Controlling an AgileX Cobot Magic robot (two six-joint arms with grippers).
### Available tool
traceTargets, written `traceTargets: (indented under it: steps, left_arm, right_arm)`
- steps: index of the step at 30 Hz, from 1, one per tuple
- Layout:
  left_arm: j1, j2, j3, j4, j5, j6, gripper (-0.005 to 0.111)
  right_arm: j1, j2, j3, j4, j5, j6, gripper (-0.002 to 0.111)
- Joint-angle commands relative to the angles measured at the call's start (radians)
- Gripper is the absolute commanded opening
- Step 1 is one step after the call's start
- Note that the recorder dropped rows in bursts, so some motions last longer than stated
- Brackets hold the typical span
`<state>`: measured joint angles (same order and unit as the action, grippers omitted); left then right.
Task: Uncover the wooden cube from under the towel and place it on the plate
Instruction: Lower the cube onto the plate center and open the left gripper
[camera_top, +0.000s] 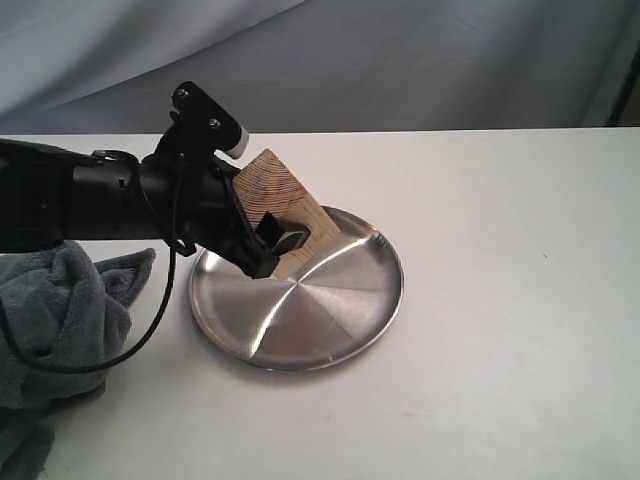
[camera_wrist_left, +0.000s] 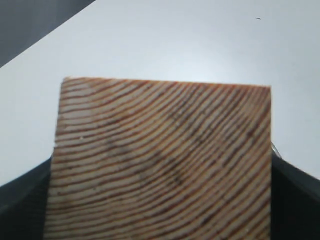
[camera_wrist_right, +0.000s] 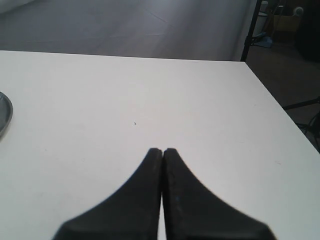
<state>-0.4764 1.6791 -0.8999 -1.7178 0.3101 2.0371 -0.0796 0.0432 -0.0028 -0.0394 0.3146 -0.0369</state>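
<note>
While the pale-tan, grain-lined wooden cube (camera_top: 272, 190) hangs tilted over the 11 o'clock rim of the round, shiny stainless-steel plate (camera_top: 320, 325), it is seen in the exterior view to be clamped by the black left gripper (camera_top: 275, 250). Whether its lowest edge touches the steel cannot be told. The fluffy grey-blue towel (camera_top: 55, 310) lies crumpled at the plate's 9 o'clock, apart from it. In the left wrist view the cube's (camera_wrist_left: 165, 160) ringed end grain fills the frame, with dark jaws pressed against two opposite faces above the white table (camera_wrist_left: 175, 40). In the right wrist view the right gripper (camera_wrist_right: 162, 155) is seen with its fingers closed against each other on nothing, and a sliver of the plate's (camera_wrist_right: 4, 117) rim shows at the picture's edge. The block is judged stiff, light and not fragile, and its flat opposite faces are judged the proper hold. Released tilted onto slick steel, it could topple or slide.
</note>
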Motion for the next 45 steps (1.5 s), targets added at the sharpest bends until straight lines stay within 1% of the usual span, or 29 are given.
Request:
traceTargets:
  steps: [1,6,13,19,26,31,34,40,45]
  left_arm:
    - [-0.004,0.045,-0.063,-0.027,0.005,0.009,0.0]
    - [-0.004,0.11,-0.108,-0.027,0.002,0.009,0.0]
    - [-0.004,0.185,-0.115,-0.027,-0.016,0.006,0.0]
    - [-0.004,0.195,-0.117,-0.027,-0.072,0.006,0.0]
    - [-0.004,0.195,-0.119,-0.027,-0.072,0.01,0.0]
    - [-0.004,0.221,-0.166,-0.027,-0.072,-0.033,0.0]
    - [-0.004,0.273,-0.197,-0.027,-0.074,-0.047,0.0]
    - [-0.004,0.332,-0.199,-0.027,-0.078,-0.047,0.0]
    - [-0.004,0.335,-0.199,-0.027,-0.078,-0.047,0.0]
  right_arm:
    - [0.001,-0.005,0.003,-0.001,-0.006,-0.008,0.0]
    - [0.001,-0.005,0.003,-0.001,-0.006,-0.008,0.0]
    - [0.001,-0.005,0.003,-0.001,-0.006,-0.008,0.0]
    - [0.001,-0.005,0.003,-0.001,-0.006,-0.008,0.0]
    - [0.001,-0.005,0.003,-0.001,-0.006,-0.008,0.0]
    - [0.001,-0.005,0.003,-0.001,-0.006,-0.008,0.0]
    - [0.001,-0.005,0.003,-0.001,-0.006,-0.008,0.0]
    - [0.001,-0.005,0.003,-0.001,-0.006,-0.008,0.0]
    - [0.001,-0.005,0.003,-0.001,-0.006,-0.008,0.0]
